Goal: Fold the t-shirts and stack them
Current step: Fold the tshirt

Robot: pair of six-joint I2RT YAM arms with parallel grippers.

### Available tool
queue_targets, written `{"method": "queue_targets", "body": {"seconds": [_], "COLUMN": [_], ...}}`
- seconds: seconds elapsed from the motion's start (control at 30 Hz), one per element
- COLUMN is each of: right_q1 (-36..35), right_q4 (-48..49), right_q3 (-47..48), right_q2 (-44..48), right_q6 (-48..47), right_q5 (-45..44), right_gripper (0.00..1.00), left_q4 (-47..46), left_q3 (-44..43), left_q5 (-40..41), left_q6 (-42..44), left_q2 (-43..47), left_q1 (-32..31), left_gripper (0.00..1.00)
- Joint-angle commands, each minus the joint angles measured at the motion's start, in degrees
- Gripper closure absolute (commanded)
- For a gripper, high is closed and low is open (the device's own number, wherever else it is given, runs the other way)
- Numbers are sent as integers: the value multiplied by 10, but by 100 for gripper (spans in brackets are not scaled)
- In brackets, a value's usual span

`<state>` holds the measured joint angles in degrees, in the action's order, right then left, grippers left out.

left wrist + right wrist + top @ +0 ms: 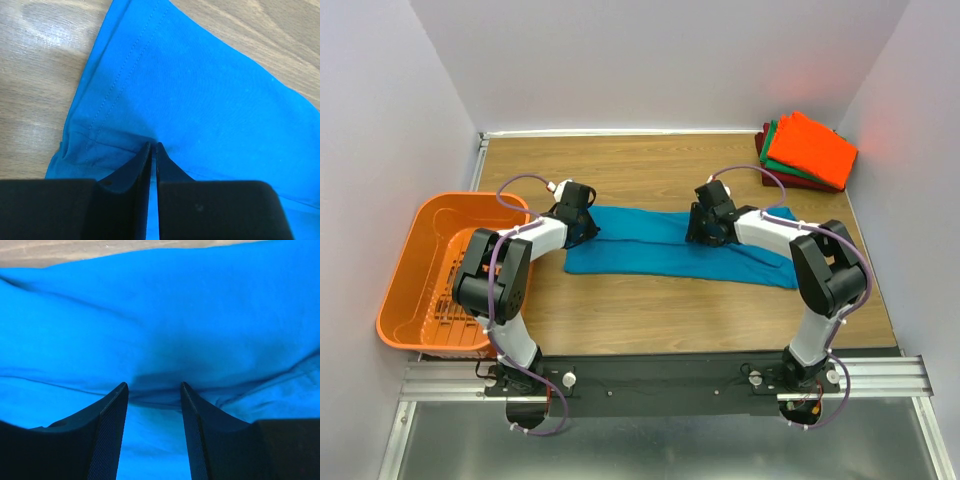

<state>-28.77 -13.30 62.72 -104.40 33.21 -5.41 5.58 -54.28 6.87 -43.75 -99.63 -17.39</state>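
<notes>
The teal-blue t-shirt (660,258) lies folded into a long strip across the middle of the table. My left gripper (582,226) is at its left end, shut on a pinch of cloth close to the stitched hem, as the left wrist view shows (153,145) with the shirt (200,90). My right gripper (706,228) is on the strip right of its middle, jaws open with the tips down on the cloth (152,386), a crease of the shirt (160,315) between them. Folded orange, green and dark red t-shirts (808,150) are stacked at the back right corner.
The orange slotted basket (428,272) stands on the table at its left edge beside the left arm. Grey walls close in the back and both sides. The wooden table (650,315) shows bare wood in front of the shirt.
</notes>
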Motion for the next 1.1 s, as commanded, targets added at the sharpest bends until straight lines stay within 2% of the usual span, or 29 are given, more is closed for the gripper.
{"method": "queue_targets", "body": {"seconds": [0.0,0.17,0.5,0.87,1.07], "right_q1": [-2,-4,-3,5,62], "right_q4": [-5,-2,-4,-11,-42], "right_q3": [-29,-51,-36,-26,-22], "right_q2": [18,31,32,78,137], "right_q6": [12,15,12,15,22], "right_q5": [-13,-30,-45,-59,-77], "right_gripper": [47,47,47,46,45], "left_q4": [10,8,42,43,37], "left_q3": [17,25,8,25,38], "left_q5": [1,0,36,70,55], "left_q6": [-6,-8,-5,-4,-7], "left_q2": [12,14,47,61,49], "left_q1": [-3,-3,-1,-1,-1], "left_gripper": [86,90,90,90,90]}}
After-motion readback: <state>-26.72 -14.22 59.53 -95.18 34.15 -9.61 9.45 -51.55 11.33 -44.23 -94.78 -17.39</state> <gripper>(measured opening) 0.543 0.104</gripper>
